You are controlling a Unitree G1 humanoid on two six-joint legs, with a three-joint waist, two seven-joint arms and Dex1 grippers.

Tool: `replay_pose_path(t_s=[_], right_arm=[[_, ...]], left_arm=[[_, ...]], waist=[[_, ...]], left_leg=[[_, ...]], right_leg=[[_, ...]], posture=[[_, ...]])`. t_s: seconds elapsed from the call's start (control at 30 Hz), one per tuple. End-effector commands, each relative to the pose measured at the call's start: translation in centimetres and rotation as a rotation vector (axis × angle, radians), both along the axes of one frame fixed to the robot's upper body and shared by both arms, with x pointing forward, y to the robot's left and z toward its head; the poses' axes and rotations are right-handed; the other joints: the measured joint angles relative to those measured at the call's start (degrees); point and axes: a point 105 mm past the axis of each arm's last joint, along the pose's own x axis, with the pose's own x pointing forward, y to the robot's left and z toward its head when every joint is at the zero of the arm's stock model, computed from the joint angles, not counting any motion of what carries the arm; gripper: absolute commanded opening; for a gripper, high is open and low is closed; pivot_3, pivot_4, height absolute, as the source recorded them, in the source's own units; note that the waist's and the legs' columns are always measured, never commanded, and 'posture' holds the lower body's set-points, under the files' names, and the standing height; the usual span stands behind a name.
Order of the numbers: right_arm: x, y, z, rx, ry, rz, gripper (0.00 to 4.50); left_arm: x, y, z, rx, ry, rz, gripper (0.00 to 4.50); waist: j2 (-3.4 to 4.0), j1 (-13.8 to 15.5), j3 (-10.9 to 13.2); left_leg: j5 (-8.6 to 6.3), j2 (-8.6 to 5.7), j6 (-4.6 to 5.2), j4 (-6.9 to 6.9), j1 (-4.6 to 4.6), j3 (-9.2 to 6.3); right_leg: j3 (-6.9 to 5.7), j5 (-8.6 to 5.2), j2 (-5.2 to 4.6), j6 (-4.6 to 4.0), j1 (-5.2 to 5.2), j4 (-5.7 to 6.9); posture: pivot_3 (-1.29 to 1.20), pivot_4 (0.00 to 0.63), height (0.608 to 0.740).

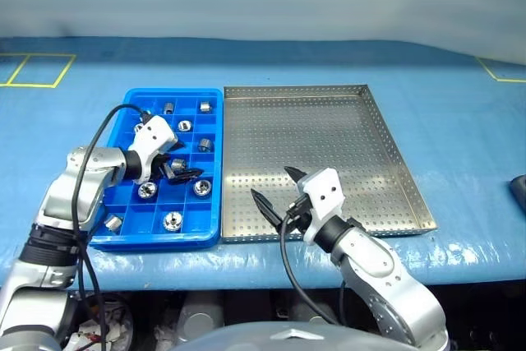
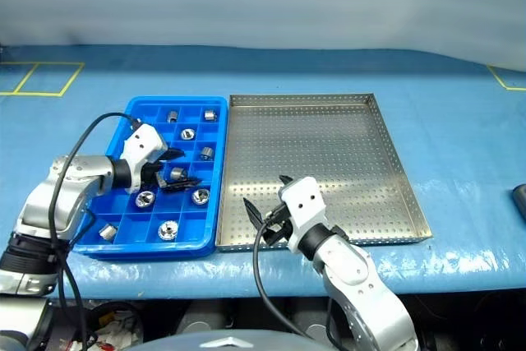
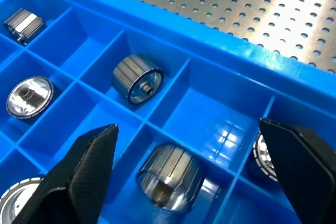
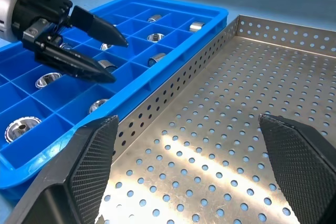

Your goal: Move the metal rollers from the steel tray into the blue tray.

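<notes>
Your left gripper (image 1: 182, 167) hangs over the bright blue plastic tray (image 1: 131, 103) with its grid of small square compartments, and its two black fingers (image 3: 84, 169) stand spread apart with nothing held between them. In the left wrist view, a small shiny ribbed metal roller (image 3: 170, 176) lies in the compartment directly beneath the gap, resting on the blue floor and apart from both fingers.

Your right gripper (image 1: 276, 191) sits over the near left part of the large silver-grey perforated steel tray (image 1: 374, 108), close to the rim that adjoins the blue tray. Its fingers (image 4: 86, 169) are also spread wide and grip nothing.

You can see the rollers spread through the blue tray, each in its own compartment: two in the far row (image 1: 168, 107) and (image 1: 205, 106), more in the middle rows (image 1: 186, 126), (image 1: 205, 145), and several along the near rows (image 1: 147, 190), (image 1: 202, 187), (image 1: 173, 221), (image 1: 113, 223). Some stand on end showing the hollow centre; others lie on their sides.

The two trays lie side by side, touching or nearly so along their long edges, on a blue-covered table (image 1: 460, 121). Yellow tape lines (image 1: 37, 71) mark the covering at the far left and far right.
</notes>
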Motion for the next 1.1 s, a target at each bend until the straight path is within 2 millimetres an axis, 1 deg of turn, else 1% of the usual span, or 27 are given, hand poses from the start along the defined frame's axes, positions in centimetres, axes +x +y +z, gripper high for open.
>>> replay_pose_path(t_s=[0.03,0.1,0.2,0.27,0.33,0.4,0.47,0.53,0.77,0.87,0.97,1.1], right_arm=[[-0.2,-0.4,1.7,0.024,-0.067,-0.009,4.50],[-0.1,-0.8,1.9,0.026,-0.072,-0.018,4.50],[0.0,-1.3,1.9,0.022,-0.075,-0.028,4.50],[0.3,-2.4,1.7,0.002,-0.070,-0.060,4.50],[0.7,-3.6,1.4,-0.016,-0.064,-0.100,4.50],[0.9,-4.2,1.2,-0.026,-0.061,-0.125,4.50],[1.1,-4.7,1.1,-0.025,-0.056,-0.154,4.50],[1.4,-5.2,0.8,-0.034,-0.051,-0.184,4.50],[2.5,-5.7,0.4,-0.016,-0.042,-0.244,4.50],[3.2,-5.7,0.5,0.006,-0.048,-0.263,4.50],[3.8,-5.4,0.5,0.015,-0.054,-0.259,4.50],[4.0,-5.2,0.5,0.022,-0.058,-0.247,4.50]], left_arm=[[0.0,-1.8,2.9,-0.082,-0.116,-0.051,4.47],[-0.2,-2.7,3.4,-0.104,-0.142,-0.092,4.47],[-0.4,-3.7,3.7,-0.127,-0.168,-0.132,4.47],[-1.0,-4.3,3.6,-0.138,-0.179,-0.174,4.47],[-1.5,-4.8,3.6,-0.180,-0.198,-0.175,4.47],[-1.8,-5.1,3.6,-0.220,-0.211,-0.163,4.47],[-1.9,-5.2,3.1,-0.231,-0.254,-0.127,4.47],[-2.0,-5.2,2.5,-0.269,-0.259,-0.081,4.47],[-3.1,-5.9,1.2,-0.383,-0.294,0.020,4.47],[-3.0,-5.8,1.3,-0.432,-0.330,0.072,4.47],[-3.0,-5.7,1.1,-0.437,-0.336,0.089,4.47],[-3.0,-5.7,0.8,-0.429,-0.341,0.093,4.47]], waist=[[-0.01,0.1,0.0],[-0.03,0.0,0.0],[-0.03,0.0,0.0],[-0.03,-0.1,0.0],[-0.02,-0.1,0.0],[-0.03,-0.1,0.0],[-0.03,-0.2,0.0],[-0.02,-0.2,0.0],[-0.04,-0.1,0.0],[-0.04,0.1,0.0],[-0.04,0.1,0.0],[-0.03,0.2,0.0]], left_leg=[[0.00,-0.01,0.00,0.00,0.00,0.00],[0.00,-0.01,0.00,0.02,0.02,0.00],[0.00,-0.01,0.00,0.03,0.02,0.01],[0.00,0.00,0.00,0.02,0.01,0.01],[0.00,-0.01,0.00,0.01,0.02,0.02],[0.00,-0.02,0.01,0.01,0.03,0.06],[0.00,0.00,0.00,0.01,0.04,0.06],[0.00,0.01,0.00,0.00,0.07,0.05],[0.01,0.00,0.01,0.02,0.10,0.10],[0.02,-0.01,0.03,0.03,0.11,0.08],[0.03,-0.01,0.04,0.04,0.12,0.09],[0.03,-0.01,0.05,0.00,0.11,0.09]], right_leg=[[0.00,0.00,0.00,0.00,0.01,0.00],[0.00,0.01,0.00,0.01,0.03,0.00],[0.01,0.01,0.01,0.01,0.03,0.01],[0.01,0.01,0.01,0.01,0.02,0.01],[0.02,0.01,0.01,0.01,0.02,0.00],[0.06,0.01,-0.01,0.02,0.03,0.00],[0.07,0.02,0.01,0.02,0.02,0.00],[0.07,0.01,0.02,0.02,0.03,0.03],[0.12,0.02,-0.01,0.03,0.06,0.05],[0.10,0.02,0.00,0.03,0.07,0.06],[0.11,0.04,-0.01,0.04,0.09,0.06],[0.11,0.03,-0.01,0.04,0.07,0.04]], posture=[[0.05,0.150,0.740],[0.05,0.150,0.740],[0.04,0.150,0.740],[0.03,0.150,0.740],[0.02,0.150,0.740],[0.02,0.150,0.740],[0.02,0.150,0.740],[0.02,0.150,0.740],[0.06,0.150,0.740],[0.07,0.150,0.740],[0.09,0.150,0.740],[0.09,0.150,0.740]])
